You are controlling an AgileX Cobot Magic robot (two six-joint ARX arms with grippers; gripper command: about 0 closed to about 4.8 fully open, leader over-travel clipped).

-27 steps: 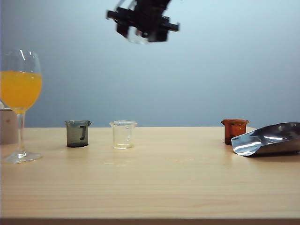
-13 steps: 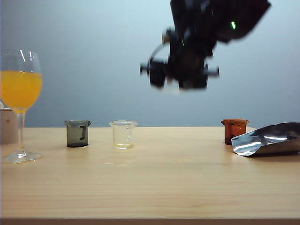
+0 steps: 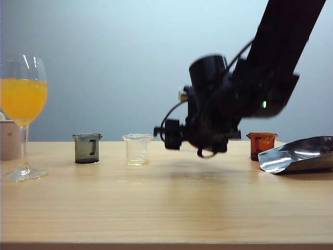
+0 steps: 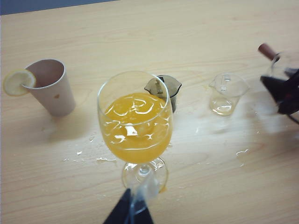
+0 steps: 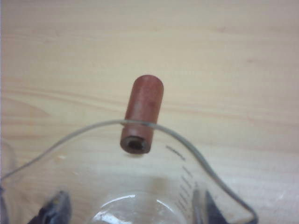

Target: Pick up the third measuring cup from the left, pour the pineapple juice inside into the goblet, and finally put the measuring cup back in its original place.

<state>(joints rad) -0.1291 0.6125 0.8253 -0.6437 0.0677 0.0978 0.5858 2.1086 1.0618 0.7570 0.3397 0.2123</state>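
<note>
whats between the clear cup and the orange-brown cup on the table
In the exterior view, the right pincer hangs there, shut on the clear red-handled measuring cup, between the clear cup and orange-brown cup.

A robot lab test bench: plain wooden table (image 3: 166, 208) before a blank grey-blue backdrop (image 3: 104, 62), with staged cups and a black robot arm (image 3: 270, 62).

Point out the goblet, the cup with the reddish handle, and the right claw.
goblet (image 4: 135, 121), left wrist view, juice-filled bowl.
cup with the reddish handle (image 5: 142, 112), right wrist view, handle.
right claw (image 5: 133, 212), right wrist view, between fingertips, closed on that cup.
</note>
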